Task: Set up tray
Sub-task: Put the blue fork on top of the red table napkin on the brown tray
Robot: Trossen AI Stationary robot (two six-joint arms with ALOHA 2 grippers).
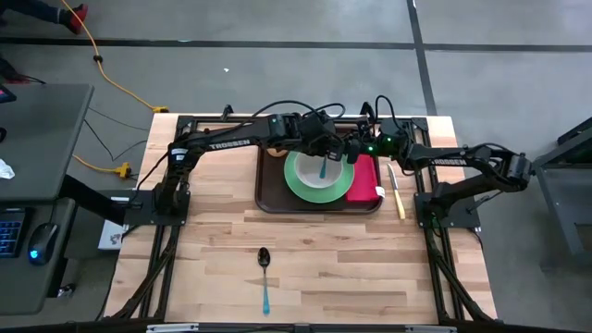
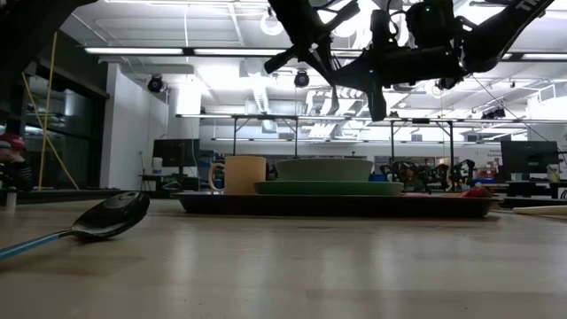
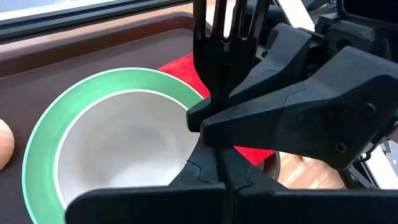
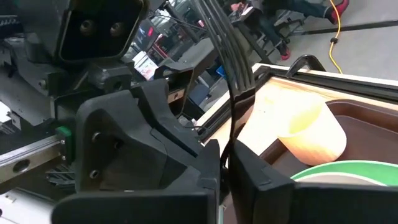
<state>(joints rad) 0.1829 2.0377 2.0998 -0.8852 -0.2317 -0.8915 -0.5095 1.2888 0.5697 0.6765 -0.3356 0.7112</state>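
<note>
The dark brown tray [image 1: 270,198] lies at the table's far middle. It carries a green plate [image 1: 298,185] with a white bowl [image 1: 313,172], a red napkin [image 1: 365,178] and a tan cup [image 4: 311,130]. Above the bowl hangs a fork with black tines [image 3: 224,28] and a blue handle [image 1: 323,170]. My left gripper [image 3: 225,177] is shut on it from the table's left. My right gripper [image 4: 225,163] is shut on it from the right. My left gripper pinches the fork's dark stem [image 3: 219,149] between its two shut fingers, slanting down from the left. The tines stick out beyond the fingertips. The fork is lifted clear above the bowl. My right gripper pinches the fork's narrow neck [image 4: 230,127] just below the tines between its two fingers. It comes in level from the table's right and lies across the fork. Its fingers [image 3: 208,118] sit right beyond my left fingertips.
A black spoon with a blue handle [image 1: 265,270] lies on the bare wood near the table's front middle. A knife [image 1: 396,192] lies on the table right of the tray. Open wood spreads between the tray and the near edge.
</note>
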